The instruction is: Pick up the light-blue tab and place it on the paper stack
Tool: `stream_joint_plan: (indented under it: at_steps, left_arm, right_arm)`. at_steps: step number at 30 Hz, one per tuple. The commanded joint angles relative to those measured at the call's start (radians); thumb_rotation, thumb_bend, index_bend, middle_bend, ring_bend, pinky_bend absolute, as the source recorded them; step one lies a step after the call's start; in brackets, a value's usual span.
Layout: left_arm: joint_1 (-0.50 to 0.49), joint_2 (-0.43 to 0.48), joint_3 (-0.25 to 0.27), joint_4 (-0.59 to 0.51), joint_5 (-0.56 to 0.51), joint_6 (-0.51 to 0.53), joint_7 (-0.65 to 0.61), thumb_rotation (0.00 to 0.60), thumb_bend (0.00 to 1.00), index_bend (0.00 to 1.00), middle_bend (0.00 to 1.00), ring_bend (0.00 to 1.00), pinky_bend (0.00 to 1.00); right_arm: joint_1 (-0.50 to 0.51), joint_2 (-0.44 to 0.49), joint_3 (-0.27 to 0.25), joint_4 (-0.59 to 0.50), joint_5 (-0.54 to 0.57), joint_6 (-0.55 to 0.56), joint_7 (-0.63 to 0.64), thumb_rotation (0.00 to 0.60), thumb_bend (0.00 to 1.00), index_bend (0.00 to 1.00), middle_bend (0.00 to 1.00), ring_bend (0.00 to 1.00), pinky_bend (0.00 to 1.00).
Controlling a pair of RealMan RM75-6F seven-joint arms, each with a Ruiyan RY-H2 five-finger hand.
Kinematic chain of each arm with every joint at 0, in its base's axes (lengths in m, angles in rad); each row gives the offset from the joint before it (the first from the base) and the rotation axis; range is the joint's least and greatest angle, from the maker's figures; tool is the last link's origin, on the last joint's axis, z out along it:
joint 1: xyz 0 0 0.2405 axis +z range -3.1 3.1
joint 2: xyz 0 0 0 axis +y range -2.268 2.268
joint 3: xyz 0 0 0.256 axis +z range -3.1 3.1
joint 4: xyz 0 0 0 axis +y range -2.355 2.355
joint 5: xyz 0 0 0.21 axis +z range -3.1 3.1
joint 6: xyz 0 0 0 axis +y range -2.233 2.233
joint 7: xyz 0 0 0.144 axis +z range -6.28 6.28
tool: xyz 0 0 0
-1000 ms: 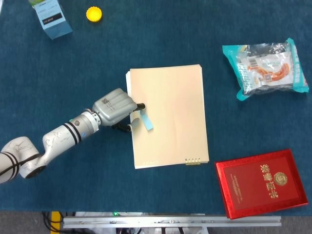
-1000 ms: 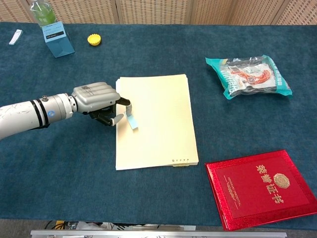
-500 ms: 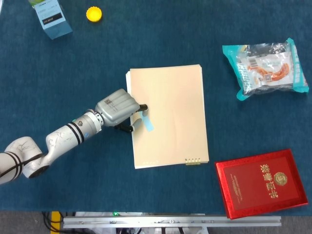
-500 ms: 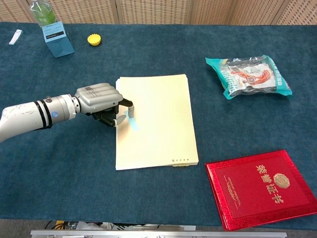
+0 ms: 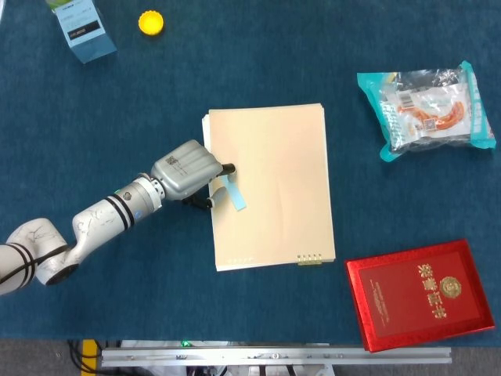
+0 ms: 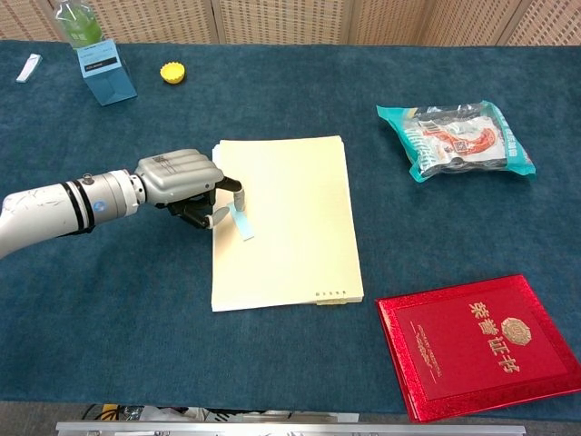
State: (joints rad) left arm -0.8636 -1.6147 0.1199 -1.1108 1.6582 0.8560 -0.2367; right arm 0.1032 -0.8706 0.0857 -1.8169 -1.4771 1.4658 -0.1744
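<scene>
The light-blue tab point(image 5: 235, 194) point(image 6: 242, 223) is a small strip lying slanted over the left edge of the cream paper stack point(image 5: 274, 164) point(image 6: 290, 227). My left hand point(image 5: 188, 171) point(image 6: 180, 179) reaches in from the left and rests a fingertip on the tab's upper end, right at the stack's left border. The tab's lower end lies on or just above the top sheet; I cannot tell which. My right hand shows in neither view.
A red booklet point(image 5: 420, 292) lies at the front right. A teal snack packet point(image 5: 427, 108) sits at the back right. A blue carton point(image 5: 84, 30) and a yellow bottle cap point(image 5: 151, 22) stand at the back left.
The left hand nudged slightly right over the stack's edge, then eased back left; the tab kept its place and stays over the paper's left margin.
</scene>
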Motion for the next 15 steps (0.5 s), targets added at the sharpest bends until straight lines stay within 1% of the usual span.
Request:
stream_joint_plan:
  at_steps: [1,10,15]
  left_arm:
    - [0.000,0.000,-0.001,0.001,-0.001,0.002,-0.002,0.346,0.56,0.34,0.92,0.92,0.78]
    - [0.002,0.025,-0.008,-0.011,-0.004,0.016,-0.008,0.356,0.56,0.34,0.92,0.92,0.78]
    - [0.005,0.028,-0.002,-0.009,-0.006,0.007,-0.002,0.358,0.56,0.34,0.92,0.92,0.78]
  right_arm:
    - [-0.001,0.001,0.000,-0.001,-0.001,0.001,0.000,0.600,0.13,0.16,0.38,0.39,0.46]
    - [0.000,-0.001,0.001,0.002,0.000,-0.002,0.005,0.600,0.13,0.16,0.38,0.39,0.46]
    - [0.001,-0.002,0.001,0.002,-0.001,-0.002,0.005,0.600,0.13,0.16,0.38,0.39,0.46]
